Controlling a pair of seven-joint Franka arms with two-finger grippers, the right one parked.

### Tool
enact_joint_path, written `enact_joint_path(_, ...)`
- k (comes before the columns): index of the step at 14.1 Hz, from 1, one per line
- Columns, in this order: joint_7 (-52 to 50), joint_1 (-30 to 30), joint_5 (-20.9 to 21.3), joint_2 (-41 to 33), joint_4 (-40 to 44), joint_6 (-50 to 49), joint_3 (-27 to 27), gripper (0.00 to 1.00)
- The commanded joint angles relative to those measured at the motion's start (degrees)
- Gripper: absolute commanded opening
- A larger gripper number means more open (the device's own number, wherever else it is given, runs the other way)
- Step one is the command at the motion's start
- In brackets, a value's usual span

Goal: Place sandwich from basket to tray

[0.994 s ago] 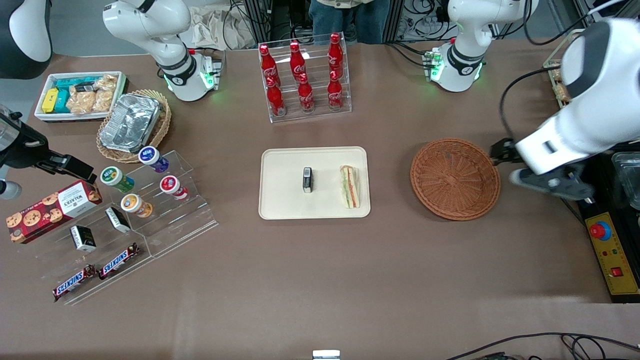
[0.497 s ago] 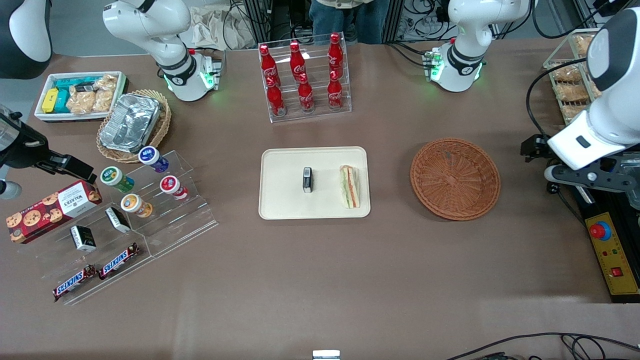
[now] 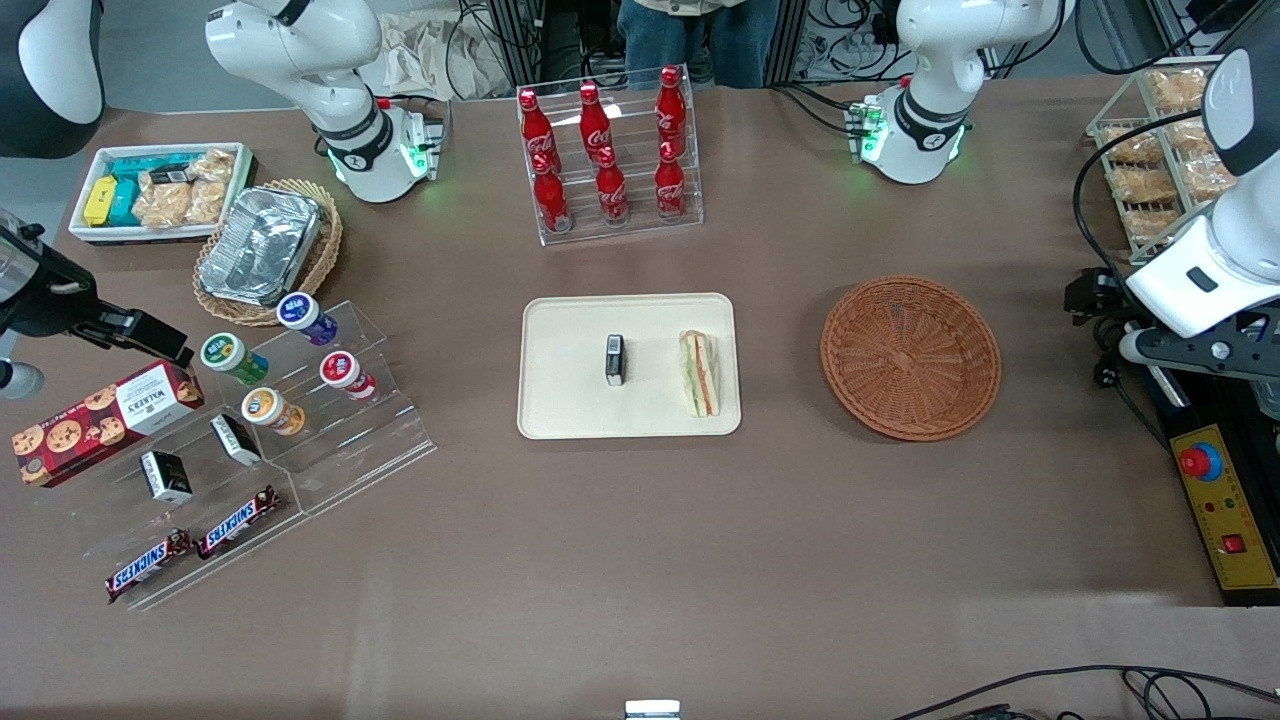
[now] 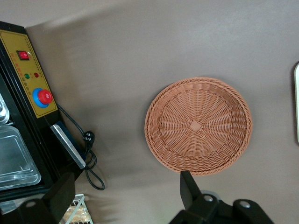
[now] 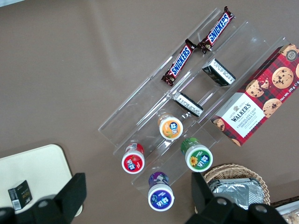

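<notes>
The sandwich [image 3: 700, 373] lies on the cream tray [image 3: 560, 330], on the side nearest the basket. The round reddish-brown basket [image 3: 910, 357] is empty; it also shows in the left wrist view [image 4: 198, 125]. My left gripper [image 3: 1088, 298] hovers off the basket's rim, toward the working arm's end of the table. In the left wrist view the gripper [image 4: 125, 193] is open wide with nothing between its fingers [image 4: 188, 186], above bare table beside the basket.
A small black box [image 3: 615, 359] lies on the tray beside the sandwich. A control box with a red button [image 3: 1225, 500] and a rack of pastries [image 3: 1160, 150] stand at the working arm's end. A cola bottle rack [image 3: 608, 160] stands farther back.
My left gripper has drawn away from the basket's rim toward the working arm's end of the table. The sandwich, tray and basket have not moved.
</notes>
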Motion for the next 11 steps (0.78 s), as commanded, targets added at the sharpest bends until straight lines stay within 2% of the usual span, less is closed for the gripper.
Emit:
enact_joint_path(1,0.00,-7.68,-1.20,-1.74,0.26,-1.22,8.87,1.00)
enact_joint_path(2,-0.44,-9.27,-3.83,-1.74,0.35,-1.66,10.90,1.00)
enact_joint_path(4,-2.20,-14.62,-5.17,-2.61,0.35,-1.75,16.95,1.00)
enact_joint_path(5,-2.29,-15.35,-6.65,-2.53,0.35,-1.83,18.47,1.00)
enact_joint_path(7,-6.39,-14.83,-9.21,-2.53,0.44,-1.75,18.48,1.00)
enact_joint_path(9,-11.50,-14.83,-9.30,-2.44,0.44,-0.96,18.22,1.00)
enact_joint_path(11,-11.87,-14.83,-9.39,-2.09,0.53,-0.09,18.13,1.00)
